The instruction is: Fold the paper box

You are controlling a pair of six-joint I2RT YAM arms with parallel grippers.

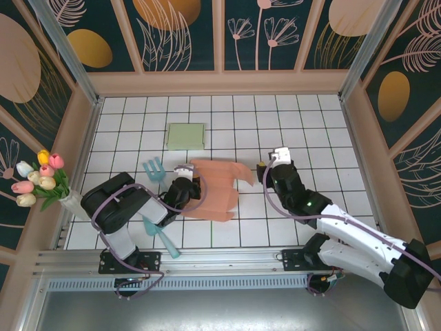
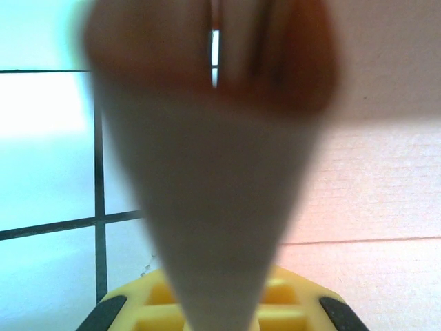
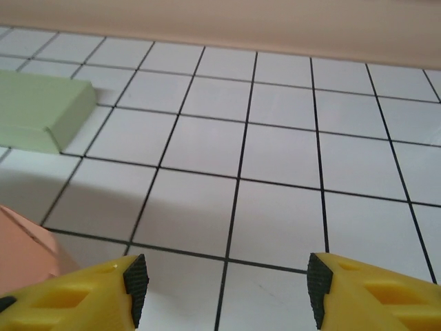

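I am clamping the pink paper box (image 1: 213, 193) in my left pincer (image 2: 220, 314), squaring my open right pincer (image 3: 224, 289) to its right edge.

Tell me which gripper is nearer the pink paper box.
Left. The left gripper is shut on the pink paper box at its left edge. The right gripper hangs open just off its right side, not touching.
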